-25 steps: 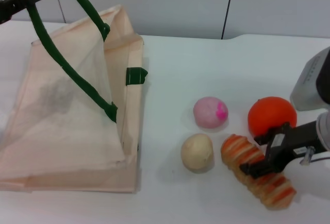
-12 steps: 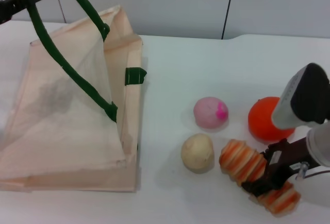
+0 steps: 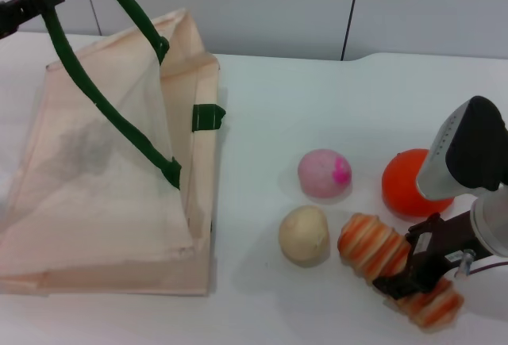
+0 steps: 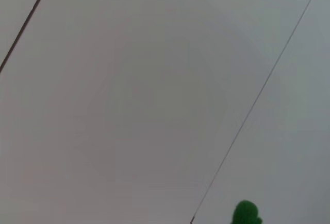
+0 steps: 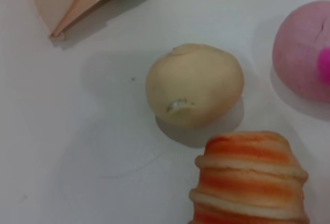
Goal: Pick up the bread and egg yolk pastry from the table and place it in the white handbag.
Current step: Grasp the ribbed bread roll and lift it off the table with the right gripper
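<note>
The bread (image 3: pixel 367 247), a ridged orange and cream loaf, lies at the table's front right. My right gripper (image 3: pixel 418 264) is closing across its middle, black fingers on either side. In the right wrist view the bread's near end (image 5: pixel 250 182) fills the lower edge. Just to the left of the loaf rests the egg yolk pastry (image 3: pixel 304 235), a pale beige ball (image 5: pixel 194 85), untouched. The white handbag (image 3: pixel 103 194) stands on the left, its mouth held up by a green handle (image 3: pixel 95 99). My left gripper (image 3: pixel 28 5) holds that handle at the top left.
A pink ball with a magenta spot (image 3: pixel 324 173) lies behind the pastry. A smooth orange ball (image 3: pixel 403 183) sits behind the bread, partly hidden by my right arm. A corner of the bag (image 5: pixel 67 0) shows in the right wrist view. White table (image 3: pixel 317 99) lies between bag and food.
My right wrist has come down and closed in on the bread. The loaf has shifted slightly and its left end has turned. The left arm and bag have not moved.
</note>
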{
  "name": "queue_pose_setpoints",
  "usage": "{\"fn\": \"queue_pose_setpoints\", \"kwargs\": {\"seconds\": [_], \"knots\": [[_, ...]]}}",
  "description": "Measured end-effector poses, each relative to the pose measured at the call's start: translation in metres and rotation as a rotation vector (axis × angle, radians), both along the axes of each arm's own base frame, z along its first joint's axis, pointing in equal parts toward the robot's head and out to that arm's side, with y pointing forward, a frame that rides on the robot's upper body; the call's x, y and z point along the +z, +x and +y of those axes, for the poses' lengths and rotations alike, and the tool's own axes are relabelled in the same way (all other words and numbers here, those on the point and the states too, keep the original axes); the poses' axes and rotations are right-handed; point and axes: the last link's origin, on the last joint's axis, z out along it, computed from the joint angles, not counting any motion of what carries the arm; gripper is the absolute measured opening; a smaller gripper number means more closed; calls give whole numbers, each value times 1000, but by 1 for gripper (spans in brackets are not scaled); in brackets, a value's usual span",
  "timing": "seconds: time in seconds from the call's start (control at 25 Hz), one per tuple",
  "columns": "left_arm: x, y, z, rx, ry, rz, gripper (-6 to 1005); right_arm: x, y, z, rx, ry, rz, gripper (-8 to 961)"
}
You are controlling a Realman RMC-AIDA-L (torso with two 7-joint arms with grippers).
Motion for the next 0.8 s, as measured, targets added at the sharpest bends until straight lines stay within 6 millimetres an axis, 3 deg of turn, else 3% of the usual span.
{"fn": "queue_pose_setpoints", "kwargs": {"seconds": [0.48,0.8], "knots": [[-2,0,0,-1,-13,7,120,2,-4,-1,23,-14,6,664],[-2,0,-1,-3,-15,6,119,17,-6,8,17,46,42,570]]}}
